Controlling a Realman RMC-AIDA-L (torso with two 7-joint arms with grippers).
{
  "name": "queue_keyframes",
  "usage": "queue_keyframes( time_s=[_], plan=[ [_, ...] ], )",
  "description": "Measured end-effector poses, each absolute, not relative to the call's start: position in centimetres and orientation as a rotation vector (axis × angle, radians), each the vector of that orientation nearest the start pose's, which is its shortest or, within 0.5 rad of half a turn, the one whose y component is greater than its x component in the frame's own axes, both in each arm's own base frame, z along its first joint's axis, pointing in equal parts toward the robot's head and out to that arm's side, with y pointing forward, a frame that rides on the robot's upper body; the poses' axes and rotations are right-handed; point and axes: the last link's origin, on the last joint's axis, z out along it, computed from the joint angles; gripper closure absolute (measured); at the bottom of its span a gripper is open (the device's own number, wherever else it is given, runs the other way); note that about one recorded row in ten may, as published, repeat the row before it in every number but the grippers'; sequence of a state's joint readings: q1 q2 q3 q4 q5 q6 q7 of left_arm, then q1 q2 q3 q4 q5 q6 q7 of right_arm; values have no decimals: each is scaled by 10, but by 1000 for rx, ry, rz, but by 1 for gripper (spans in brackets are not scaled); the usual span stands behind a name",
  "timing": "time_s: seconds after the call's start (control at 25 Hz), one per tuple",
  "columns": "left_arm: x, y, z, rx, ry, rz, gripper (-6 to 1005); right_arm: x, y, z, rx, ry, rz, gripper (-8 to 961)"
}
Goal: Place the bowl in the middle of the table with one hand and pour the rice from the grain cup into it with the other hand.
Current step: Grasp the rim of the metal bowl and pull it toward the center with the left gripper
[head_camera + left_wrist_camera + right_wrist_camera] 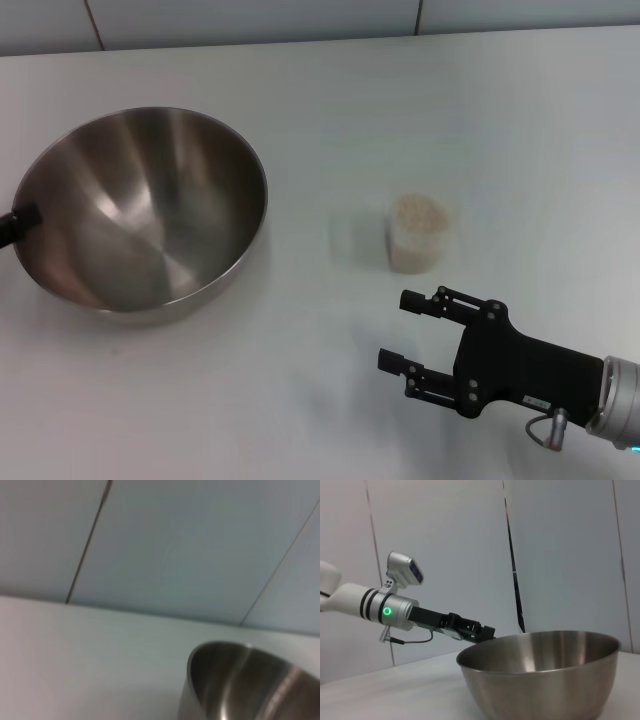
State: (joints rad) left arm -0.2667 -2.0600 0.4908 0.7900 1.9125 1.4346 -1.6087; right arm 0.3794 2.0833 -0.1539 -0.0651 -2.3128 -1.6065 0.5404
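At the bowl (140, 215) rim with my open left gripper (18, 224), not centred yet; right gripper (408, 330) wide open near the full grain cup (420, 233).

There are no words, numbers or brand names to read in any of the pictures. The right gripper (397, 329) has a small pale sticker on its black body, but the marks on it are too tiny to read. The left arm (375, 607) shows a small round green light on its silver wrist in the right wrist view. It is only a glowing ring, not a letter or a number. The bowl (140, 212), the grain cup (420, 234) and the table (400, 110) are all plain, with nothing written on them.
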Motion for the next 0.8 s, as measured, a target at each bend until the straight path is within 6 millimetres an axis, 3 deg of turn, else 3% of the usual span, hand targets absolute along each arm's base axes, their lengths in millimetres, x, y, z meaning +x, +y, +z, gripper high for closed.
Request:
queue_keyframes(
  time_s=[0.16,0.72,0.8],
  plan=[
    [-355,297,75,-2177,-1169,-567,184,299,222,-74,-2540,382,966,251],
    [-348,305,75,-2218,-1208,-463,211,302,225,-74,-2527,390,945,250],
    [-347,306,74,-2222,-1223,-444,262,302,225,-74,-2526,392,942,250]
  ],
)
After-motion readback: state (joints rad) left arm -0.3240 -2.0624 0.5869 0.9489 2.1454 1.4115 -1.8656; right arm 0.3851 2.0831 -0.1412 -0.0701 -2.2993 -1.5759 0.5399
